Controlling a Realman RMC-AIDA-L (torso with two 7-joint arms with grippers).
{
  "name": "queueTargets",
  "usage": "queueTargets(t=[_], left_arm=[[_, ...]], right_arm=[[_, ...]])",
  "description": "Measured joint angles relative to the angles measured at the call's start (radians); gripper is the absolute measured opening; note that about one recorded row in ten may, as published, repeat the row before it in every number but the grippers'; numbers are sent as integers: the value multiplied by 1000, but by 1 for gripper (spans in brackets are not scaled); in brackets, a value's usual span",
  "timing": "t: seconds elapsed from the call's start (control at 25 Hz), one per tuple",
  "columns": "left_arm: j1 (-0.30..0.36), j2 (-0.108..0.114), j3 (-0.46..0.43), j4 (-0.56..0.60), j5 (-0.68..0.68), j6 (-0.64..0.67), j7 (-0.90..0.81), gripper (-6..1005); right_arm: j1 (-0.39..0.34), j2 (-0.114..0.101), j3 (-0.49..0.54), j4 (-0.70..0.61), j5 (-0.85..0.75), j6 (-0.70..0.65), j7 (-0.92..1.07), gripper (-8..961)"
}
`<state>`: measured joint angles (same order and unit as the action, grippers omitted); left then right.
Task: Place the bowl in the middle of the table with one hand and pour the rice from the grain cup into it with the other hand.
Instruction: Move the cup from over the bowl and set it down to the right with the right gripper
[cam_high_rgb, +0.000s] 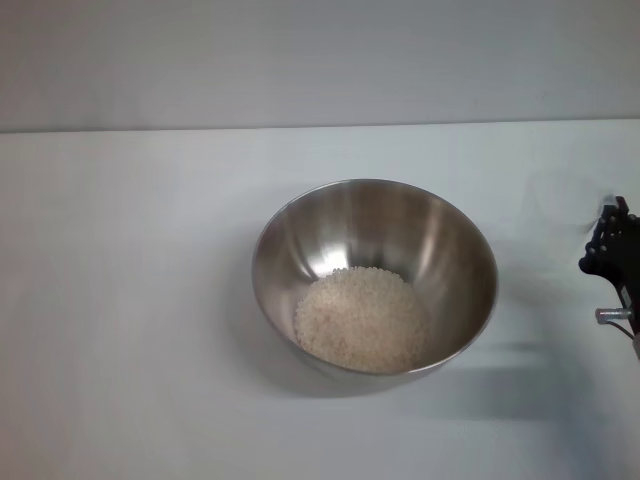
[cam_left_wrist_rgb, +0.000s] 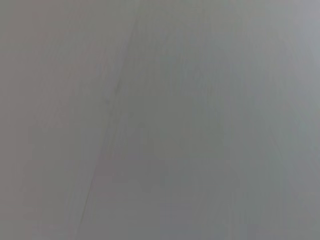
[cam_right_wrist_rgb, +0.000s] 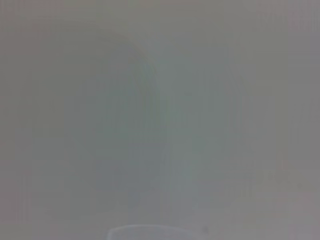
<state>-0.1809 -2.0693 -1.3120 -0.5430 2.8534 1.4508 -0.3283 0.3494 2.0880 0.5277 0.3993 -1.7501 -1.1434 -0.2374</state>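
Note:
The stainless-steel bowl (cam_high_rgb: 375, 275) stands on the white table (cam_high_rgb: 130, 300) near its middle. A mound of off-white rice (cam_high_rgb: 362, 320) lies in the bowl's bottom. The transparent grain cup (cam_high_rgb: 558, 200) shows faintly, held in my right gripper to the right of the bowl, and looks empty. My right gripper (cam_high_rgb: 610, 250) is at the right edge of the head view, holding the cup. The right wrist view shows a pale curved rim (cam_right_wrist_rgb: 145, 230) that may be the cup. My left gripper is out of view.
A grey wall (cam_high_rgb: 320, 60) runs behind the table's far edge. The left wrist view shows only a plain grey surface (cam_left_wrist_rgb: 160, 120).

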Motion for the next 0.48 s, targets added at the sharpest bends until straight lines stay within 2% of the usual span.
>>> queueTargets(t=[0.48], left_arm=[[5,2,11,0,0,15,0,615]], right_arm=[[10,1,0,-4,13,67,1,13]])
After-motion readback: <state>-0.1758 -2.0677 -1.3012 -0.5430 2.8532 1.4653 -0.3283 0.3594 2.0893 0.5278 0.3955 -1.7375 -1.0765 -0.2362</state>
